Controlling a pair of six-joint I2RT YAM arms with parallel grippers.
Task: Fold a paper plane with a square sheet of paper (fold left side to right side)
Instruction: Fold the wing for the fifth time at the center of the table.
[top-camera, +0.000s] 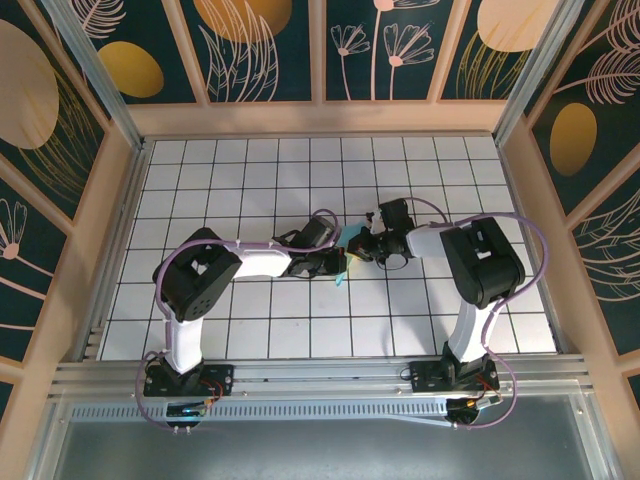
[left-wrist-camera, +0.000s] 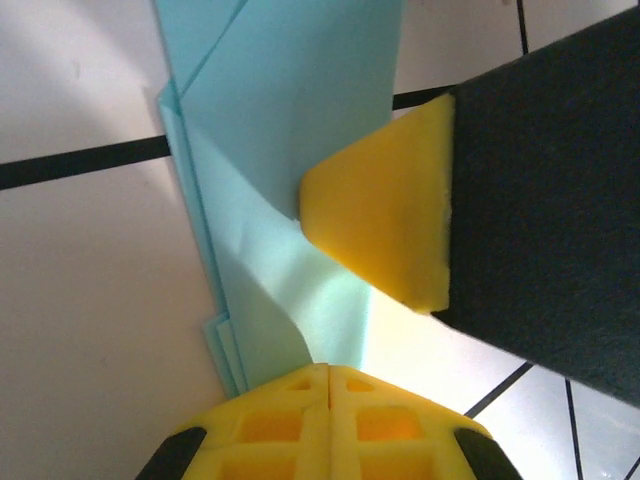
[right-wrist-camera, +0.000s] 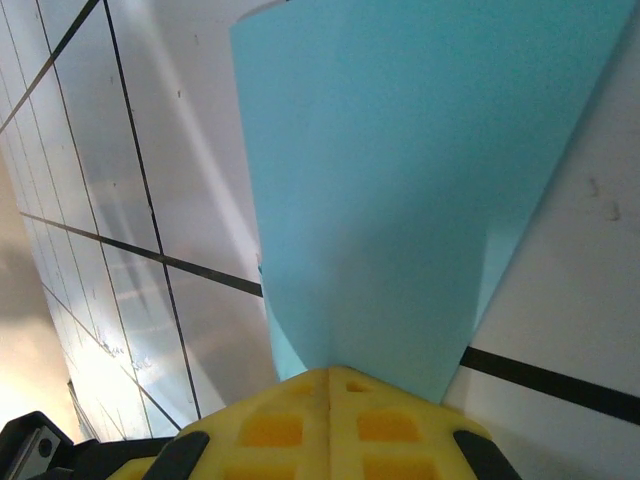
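Paper plane (right-wrist-camera: 400, 200) at bench (top-camera: 250, 320) middle: left gripper (left-wrist-camera: 330, 375) and right gripper (right-wrist-camera: 330, 378) both clamp it, likely holding folded layers together.

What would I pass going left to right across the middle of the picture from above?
The left arm's black elbow → left gripper → folded blue paper → right gripper → right arm's black elbow.
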